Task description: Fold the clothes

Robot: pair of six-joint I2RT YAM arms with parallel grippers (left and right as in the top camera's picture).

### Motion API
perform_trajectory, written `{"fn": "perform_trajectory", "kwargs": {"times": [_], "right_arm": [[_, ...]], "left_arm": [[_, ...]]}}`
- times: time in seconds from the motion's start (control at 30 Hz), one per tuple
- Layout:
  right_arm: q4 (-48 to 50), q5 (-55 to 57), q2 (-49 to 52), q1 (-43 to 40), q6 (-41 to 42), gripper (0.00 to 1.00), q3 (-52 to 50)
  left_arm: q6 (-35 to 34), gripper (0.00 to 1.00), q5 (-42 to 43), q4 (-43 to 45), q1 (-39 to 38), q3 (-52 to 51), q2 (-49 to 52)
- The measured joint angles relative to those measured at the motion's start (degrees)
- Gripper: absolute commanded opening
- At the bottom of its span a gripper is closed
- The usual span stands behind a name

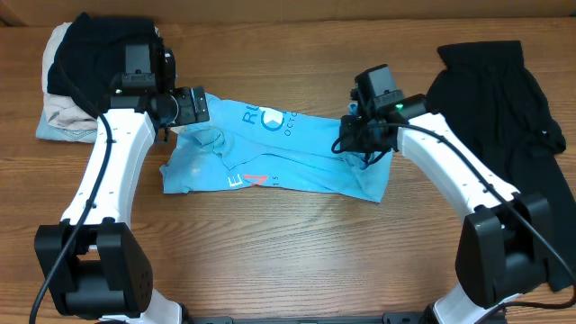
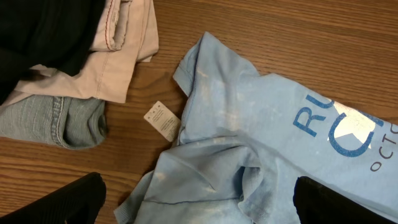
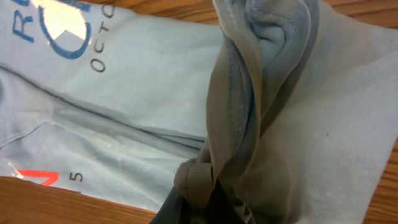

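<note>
The light blue T-shirt (image 1: 279,153) lies crumpled across the table's middle, print facing up. My left gripper (image 1: 200,115) hovers open over its left sleeve; in the left wrist view both fingers flank bunched blue fabric (image 2: 211,180) without touching it. My right gripper (image 1: 353,137) is shut on a gathered fold of the T-shirt's right edge (image 3: 249,118), lifted slightly off the table. The loose black garment (image 1: 504,99) lies at the far right.
A stack of folded black, beige and pale denim pieces (image 1: 76,81) sits at the back left, also seen in the left wrist view (image 2: 68,68). A white tag (image 2: 161,118) lies beside the shirt's sleeve.
</note>
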Motion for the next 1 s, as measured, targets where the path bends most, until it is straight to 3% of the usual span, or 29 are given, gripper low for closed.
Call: {"fn": "perform_trajectory", "kwargs": {"times": [0.93, 1.0], "right_arm": [[8.0, -3.2, 3.9, 9.6, 6.8, 0.04, 0.0], [8.5, -3.1, 4.0, 10.2, 7.1, 0.09, 0.0]], "left_arm": [[0.0, 1.00, 0.0, 0.2, 0.0, 0.0, 0.0], [0.1, 1.00, 0.0, 0.2, 0.0, 0.0, 0.0]]}}
